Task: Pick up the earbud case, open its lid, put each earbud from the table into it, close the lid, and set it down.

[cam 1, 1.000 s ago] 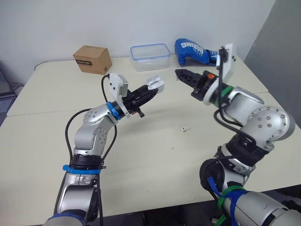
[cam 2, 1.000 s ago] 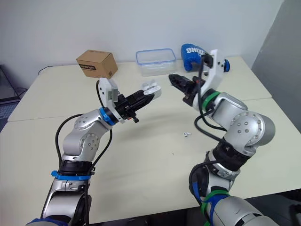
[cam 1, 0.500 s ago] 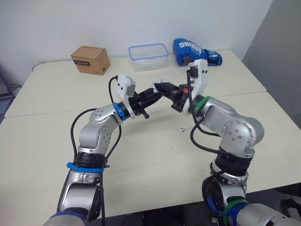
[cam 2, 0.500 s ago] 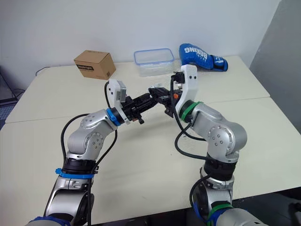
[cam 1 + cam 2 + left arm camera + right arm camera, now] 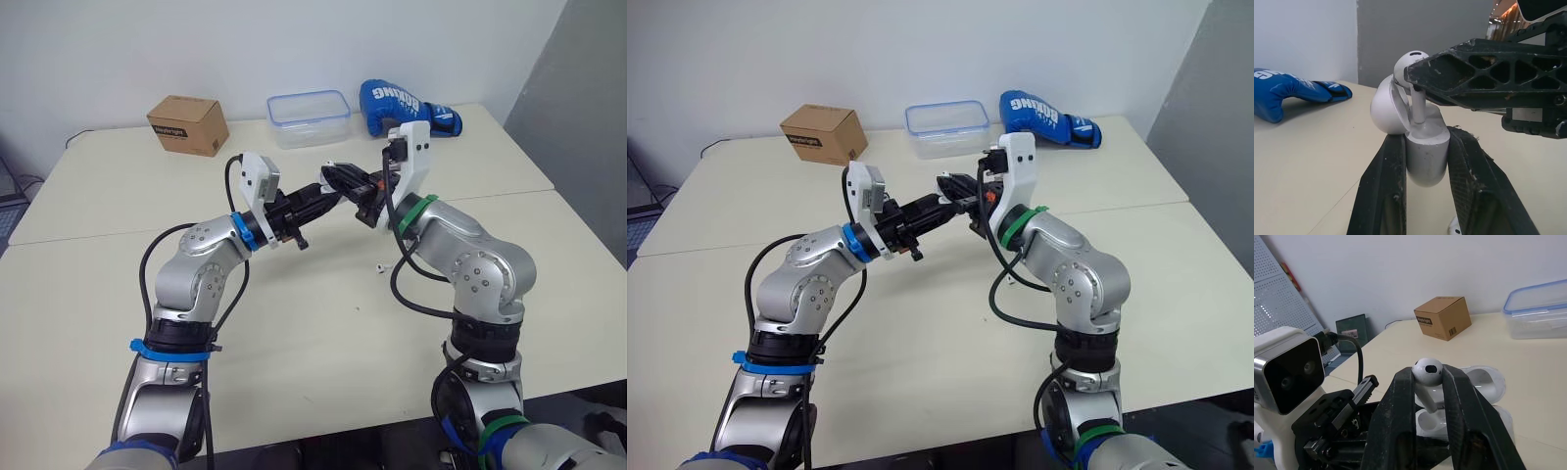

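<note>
One earbud (image 5: 1427, 370) sits above case (image 5: 1425, 152); second earbud (image 5: 382, 265) lies on table (image 5: 294, 333).

Earbuds: 2. One earbud (image 5: 1410, 61) is held aloft, the second earbud (image 5: 385, 266) lies loose on the front tabletop (image 5: 294, 372). Case (image 5: 1425, 161): 1, lid open. Grippers: 2, left gripper (image 5: 1425, 139) and right gripper (image 5: 1427, 377), two black fingers each. Cardboard box (image 5: 188, 124): 1. Clear container (image 5: 310, 117), blue rim: 1. Blue boxing glove (image 5: 407, 106): 1. Tabletops: 2, the back tabletop (image 5: 118, 186) butted against the front one.
</note>
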You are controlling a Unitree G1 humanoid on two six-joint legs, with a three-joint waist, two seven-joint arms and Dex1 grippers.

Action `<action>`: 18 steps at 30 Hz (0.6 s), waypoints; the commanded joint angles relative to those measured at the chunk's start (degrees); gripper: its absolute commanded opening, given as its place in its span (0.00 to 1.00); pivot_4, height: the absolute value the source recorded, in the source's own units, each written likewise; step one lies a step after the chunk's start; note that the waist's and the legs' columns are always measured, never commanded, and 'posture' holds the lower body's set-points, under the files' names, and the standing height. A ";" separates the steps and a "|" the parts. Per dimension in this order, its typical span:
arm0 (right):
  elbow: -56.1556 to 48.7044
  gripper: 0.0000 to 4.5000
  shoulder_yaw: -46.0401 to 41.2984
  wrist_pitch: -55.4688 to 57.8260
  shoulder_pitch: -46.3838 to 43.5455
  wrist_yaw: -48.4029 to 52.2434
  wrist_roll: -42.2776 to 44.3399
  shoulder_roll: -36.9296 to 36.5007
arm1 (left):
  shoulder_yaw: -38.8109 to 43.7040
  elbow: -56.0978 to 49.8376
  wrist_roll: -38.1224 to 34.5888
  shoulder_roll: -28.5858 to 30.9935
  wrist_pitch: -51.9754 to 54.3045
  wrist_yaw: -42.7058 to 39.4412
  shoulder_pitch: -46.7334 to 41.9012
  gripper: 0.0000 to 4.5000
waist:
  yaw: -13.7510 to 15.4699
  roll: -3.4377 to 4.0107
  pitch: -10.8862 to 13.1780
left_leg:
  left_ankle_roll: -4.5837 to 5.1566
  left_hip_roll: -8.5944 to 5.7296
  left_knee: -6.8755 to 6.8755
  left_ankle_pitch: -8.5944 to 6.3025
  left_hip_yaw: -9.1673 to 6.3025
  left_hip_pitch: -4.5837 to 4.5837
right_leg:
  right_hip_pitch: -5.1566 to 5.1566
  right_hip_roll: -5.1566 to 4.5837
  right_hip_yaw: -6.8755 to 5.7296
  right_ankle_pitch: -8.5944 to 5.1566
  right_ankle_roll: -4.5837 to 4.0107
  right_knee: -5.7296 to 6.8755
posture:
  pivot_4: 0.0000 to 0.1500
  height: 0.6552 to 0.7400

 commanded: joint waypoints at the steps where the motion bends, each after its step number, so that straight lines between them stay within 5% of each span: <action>1: -1.39 0.09 0.99 -1.27 -0.17 -0.64 2.04 0.26 | 1.44 -1.81 -1.07 0.26 -0.57 0.36 -0.87 0.18 | 0.00 0.00 0.00 | 0.00 0.00 0.00 0.00 0.00 0.00 | 0.00 0.00 0.00 0.00 0.00 0.00 | 1.00 1.00; 18: -1.72 0.09 5.07 -1.48 1.50 -6.69 1.25 0.38 | 2.28 -1.16 -2.09 -1.32 -0.65 2.00 -2.73 0.18 | 0.00 0.00 0.00 | 0.00 0.00 0.00 0.00 0.00 0.00 | 0.00 0.00 0.00 0.00 0.00 0.00 | 1.00 1.00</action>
